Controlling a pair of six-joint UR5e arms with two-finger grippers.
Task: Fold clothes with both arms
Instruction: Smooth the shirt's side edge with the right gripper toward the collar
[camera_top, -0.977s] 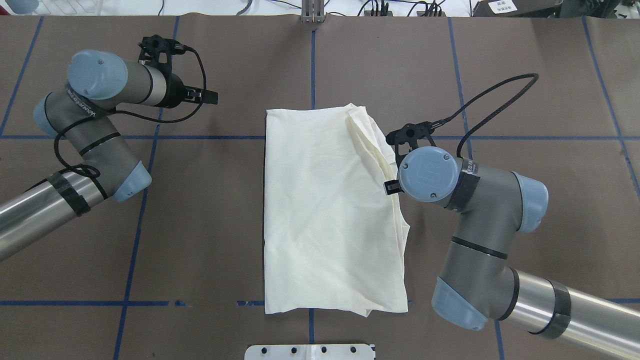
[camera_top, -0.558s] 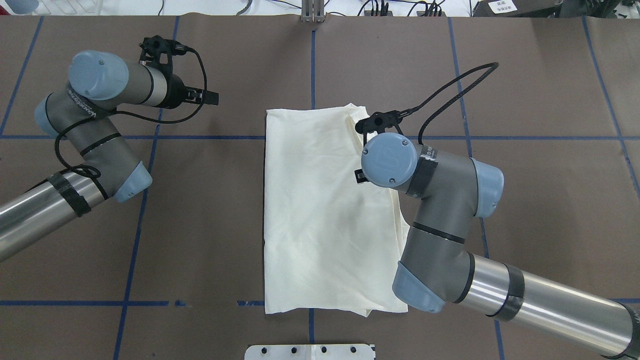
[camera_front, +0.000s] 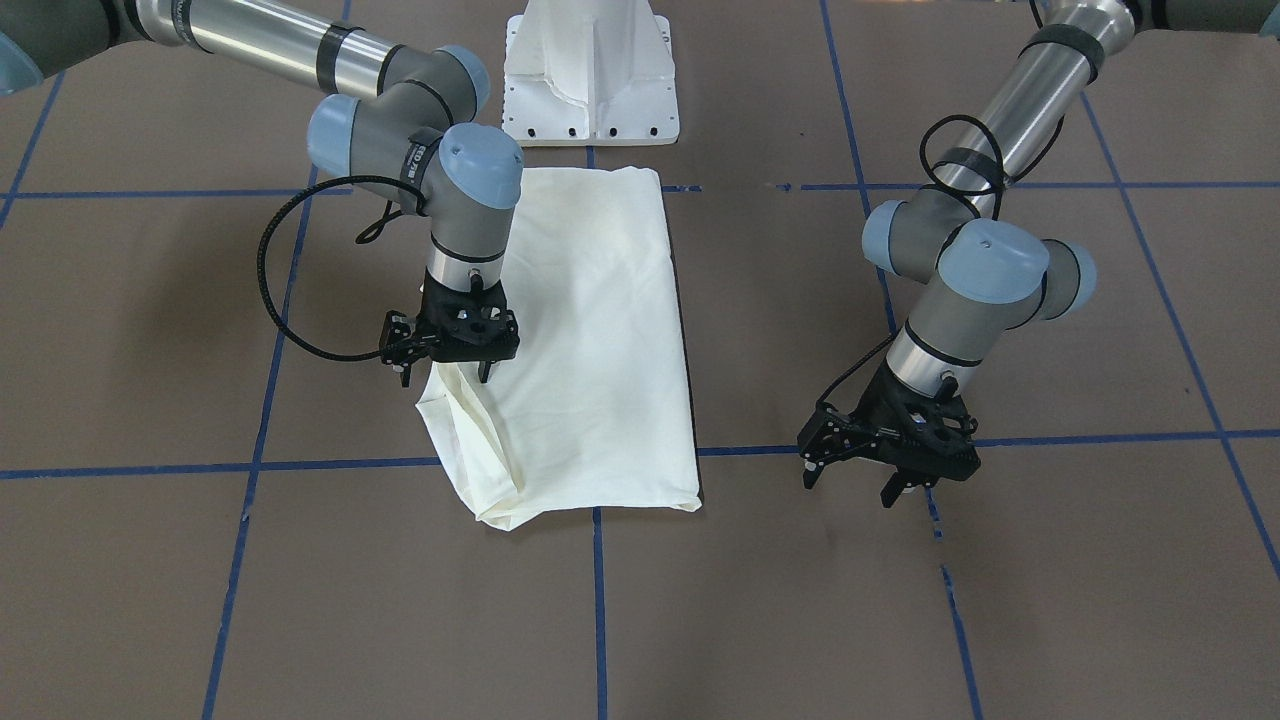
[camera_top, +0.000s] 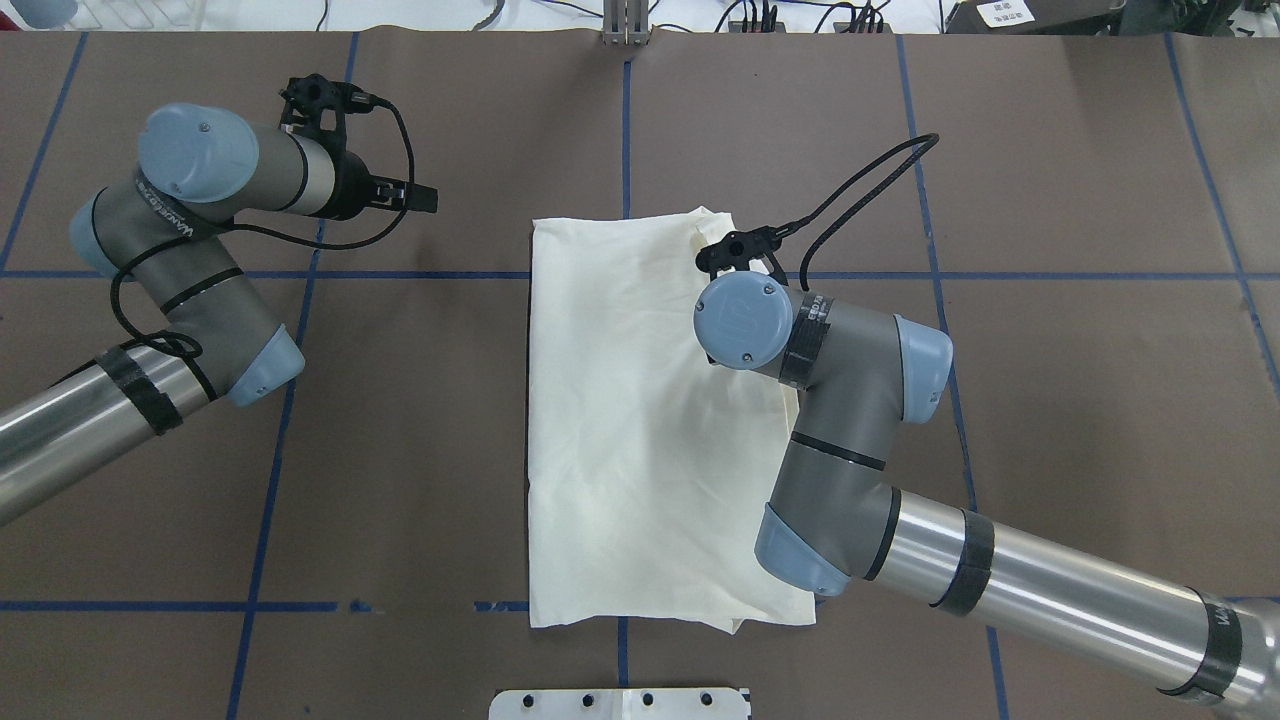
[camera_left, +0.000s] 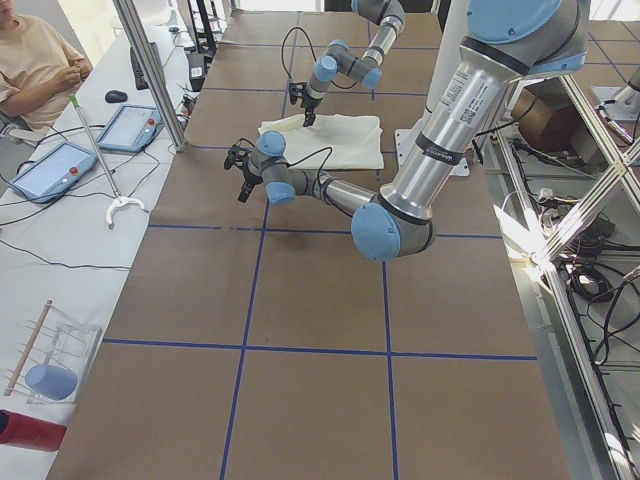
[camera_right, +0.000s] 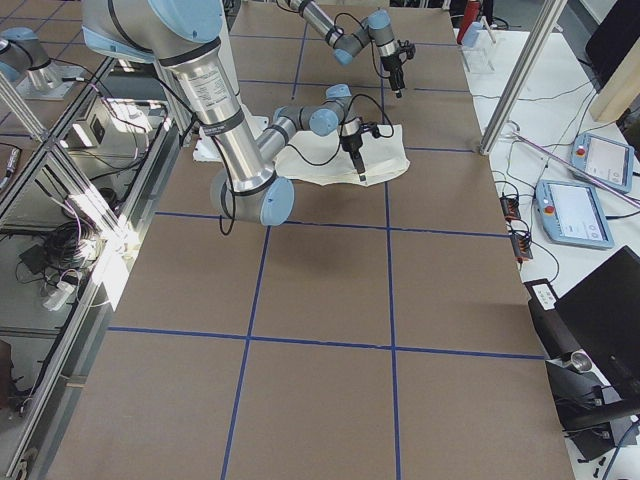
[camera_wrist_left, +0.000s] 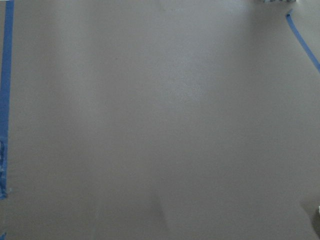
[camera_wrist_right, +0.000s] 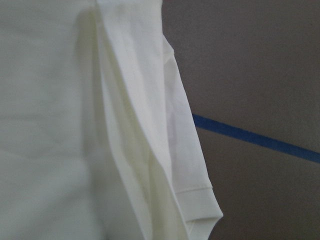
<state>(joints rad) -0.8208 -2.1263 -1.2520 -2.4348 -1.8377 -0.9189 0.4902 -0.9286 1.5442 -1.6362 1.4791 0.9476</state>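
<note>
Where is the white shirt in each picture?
Front-facing: the shirt lies in the centre.
Overhead: centre.
Exterior left: small, top middle.
Exterior right: upper middle.
Left wrist: not there, just table.
Right wrist: fills the left side.
Landmark: the blue tape line passing under the shirt's end.
</note>
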